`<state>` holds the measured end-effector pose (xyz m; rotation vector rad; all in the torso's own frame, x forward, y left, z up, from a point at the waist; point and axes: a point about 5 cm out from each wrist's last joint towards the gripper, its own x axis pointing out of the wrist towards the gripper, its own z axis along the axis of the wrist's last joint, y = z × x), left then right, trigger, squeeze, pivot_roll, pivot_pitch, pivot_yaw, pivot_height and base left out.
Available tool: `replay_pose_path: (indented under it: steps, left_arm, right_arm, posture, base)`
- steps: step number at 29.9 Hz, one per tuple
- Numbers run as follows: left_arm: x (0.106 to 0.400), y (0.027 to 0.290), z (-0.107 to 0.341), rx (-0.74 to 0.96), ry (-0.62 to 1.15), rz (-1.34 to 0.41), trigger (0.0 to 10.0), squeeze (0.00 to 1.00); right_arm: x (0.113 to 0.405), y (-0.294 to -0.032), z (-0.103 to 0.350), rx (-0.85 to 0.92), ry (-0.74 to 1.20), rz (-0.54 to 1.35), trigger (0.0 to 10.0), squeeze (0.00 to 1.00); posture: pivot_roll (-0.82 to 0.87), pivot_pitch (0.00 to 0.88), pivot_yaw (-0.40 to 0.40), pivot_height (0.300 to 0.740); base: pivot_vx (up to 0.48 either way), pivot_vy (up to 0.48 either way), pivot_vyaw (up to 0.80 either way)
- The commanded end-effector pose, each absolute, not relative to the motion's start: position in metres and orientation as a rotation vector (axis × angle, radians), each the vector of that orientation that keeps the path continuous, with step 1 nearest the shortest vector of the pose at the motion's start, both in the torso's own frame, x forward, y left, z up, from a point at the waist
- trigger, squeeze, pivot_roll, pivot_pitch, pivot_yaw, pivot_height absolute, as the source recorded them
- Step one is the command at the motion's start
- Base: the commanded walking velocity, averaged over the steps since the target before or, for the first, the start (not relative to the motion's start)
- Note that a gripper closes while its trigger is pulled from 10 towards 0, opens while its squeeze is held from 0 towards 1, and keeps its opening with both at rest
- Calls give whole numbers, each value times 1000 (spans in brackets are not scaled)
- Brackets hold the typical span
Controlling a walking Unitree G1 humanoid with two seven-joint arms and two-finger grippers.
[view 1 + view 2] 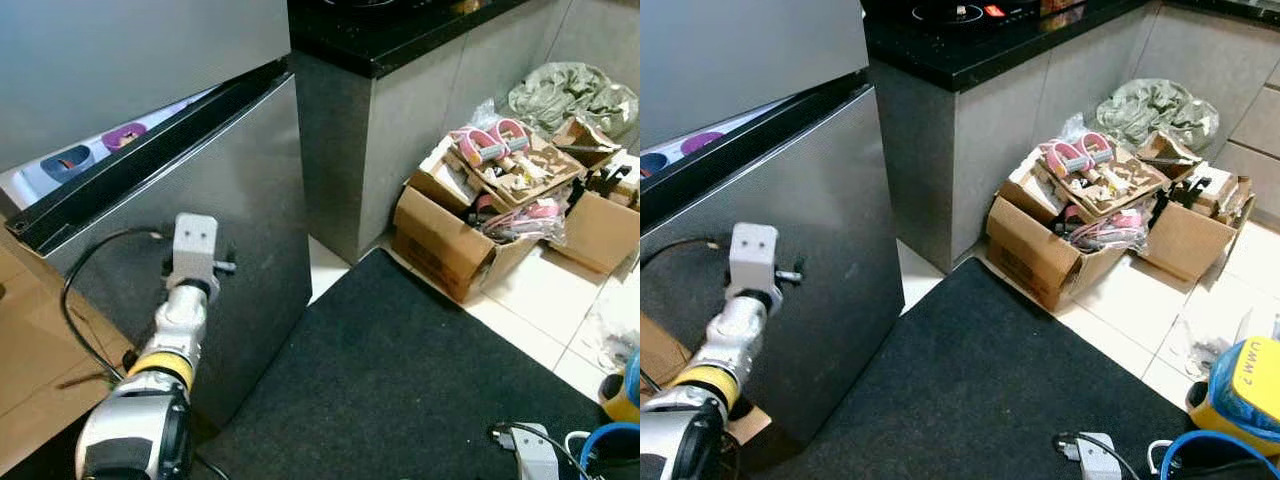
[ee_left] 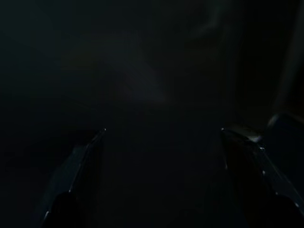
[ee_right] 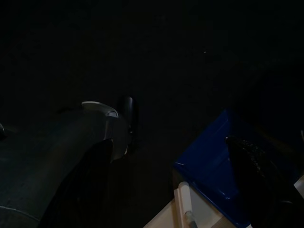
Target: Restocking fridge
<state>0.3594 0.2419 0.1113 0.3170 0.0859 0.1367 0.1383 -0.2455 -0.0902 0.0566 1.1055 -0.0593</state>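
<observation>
At the left of the frame the fridge's lower door (image 1: 200, 220) stands slightly ajar, the left gripper (image 2: 161, 156) before it, fingers (image 2: 76, 166) spread wide, grasping nothing. The door looks heavy, stiff and smooth; its top edge seems the best hold. The right gripper (image 3: 166, 171) hangs low, fingers apart.

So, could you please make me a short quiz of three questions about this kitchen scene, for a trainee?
1. True or false: the lower fridge door stands slightly ajar, with door-shelf items showing in the gap.
2. What lies on the floor before the fridge? A) a black mat B) a blue towel C) a wooden board
3. Fill in: the open cardboard box of clutter stands beside the ___ counter cabinet.

Key:
1. True; the left arm reaches toward that door.
2. A, the black mat.
3. Grey, under the black countertop.
</observation>
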Motion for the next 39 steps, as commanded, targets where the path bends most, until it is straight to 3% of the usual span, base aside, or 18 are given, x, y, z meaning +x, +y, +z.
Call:
replay_pose_path:
  steps: [1,10,13,15,22,24,27,30,32,34,35,36,37,39]
  left_arm:
    - [359,261,122,376,74,212,10000,0]
    - [357,313,166,602,19,445,10000,0]
    - [340,355,179,680,73,620,10000,0]
    - [337,362,184,681,73,650,10000,0]
    - [335,354,166,666,84,602,10000,0]
    - [334,339,141,676,139,502,10000,0]
    - [309,306,65,603,358,279,10000,0]
    - [299,299,47,562,418,239,10000,0]
    - [282,290,21,512,519,195,10000,0]
    - [225,274,-37,456,786,115,10000,0]
    - [225,274,-37,456,786,115,10000,0]
    - [182,268,-65,412,955,106,10000,0]
    - [182,268,-65,412,955,106,10000,0]
    - [106,250,-101,318,1195,88,10000,0]
  right_arm:
    - [131,-247,-92,54,1117,-65,10000,0]
    - [121,-252,-94,62,1121,-84,10000,0]
    - [124,-254,-92,64,1107,-87,10000,0]
    - [127,-255,-91,67,1095,-91,10000,0]
    - [136,-254,-88,67,1071,-91,10000,0]
    - [138,-252,-88,67,1071,-86,10000,0]
    - [135,-248,-90,56,1089,-64,10000,0]
    - [135,-248,-90,53,1092,-60,10000,0]
    - [134,-247,-91,47,1096,-56,10000,0]
    - [135,-245,-91,38,1089,-32,10000,0]
    - [135,-245,-91,38,1089,-32,10000,0]
    - [136,-242,-91,47,1083,-19,10000,0]
    - [136,-242,-91,47,1083,-19,10000,0]
    - [134,-240,-92,57,1084,-15,10000,0]
  posture:
    - [-85,154,37,740]
    - [-106,181,40,740]
    - [-112,183,43,740]
    - [-114,182,49,740]
    - [-100,163,47,740]
    - [-95,155,43,740]
    - [-90,141,40,740]
    - [-89,138,39,740]
    - [-85,131,35,740]
    - [-77,116,34,740]
    - [-77,116,34,740]
    - [-78,112,34,740]
    - [-78,112,34,740]
    - [-93,100,42,740]
  base:
    - [0,0,0]
    - [0,0,0]
    - [0,0,0]
    - [0,0,0]
    - [0,0,0]
    - [0,0,0]
    - [0,0,0]
    - [0,0,0]
    - [0,0,0]
    - [0,0,372]
    - [0,0,744]
    - [0,0,744]
    - [0,0,744]
    - [0,0,744]
